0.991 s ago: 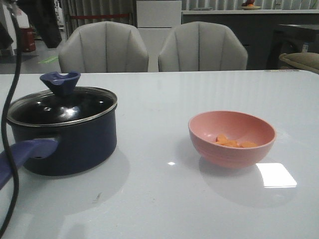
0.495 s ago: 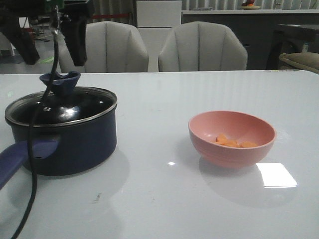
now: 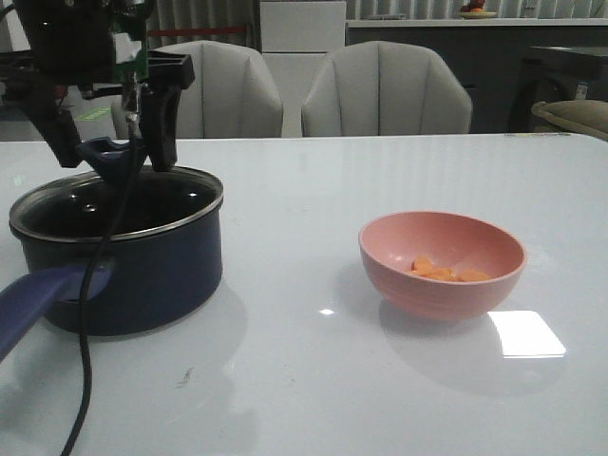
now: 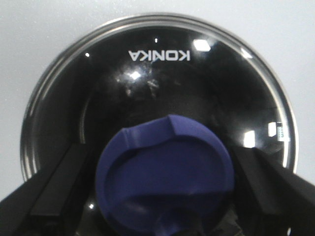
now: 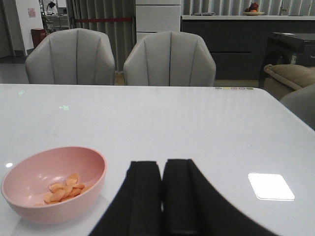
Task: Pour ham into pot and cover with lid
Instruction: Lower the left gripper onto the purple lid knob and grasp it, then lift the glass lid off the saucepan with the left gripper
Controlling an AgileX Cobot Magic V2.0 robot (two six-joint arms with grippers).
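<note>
1. Front view: your left gripper hangs spread wide, one finger each side of the lid knob, not yet pinching it. Knob sits directly under/between the fingers.
2. Lid rests on the pot, table's left side; pot handle runs toward you, slightly left.
3. Left arm is far nearer; a straight drop looks enough.
4. Right gripper is clenched, empty, near the pink bowl w/ the ham.
</note>
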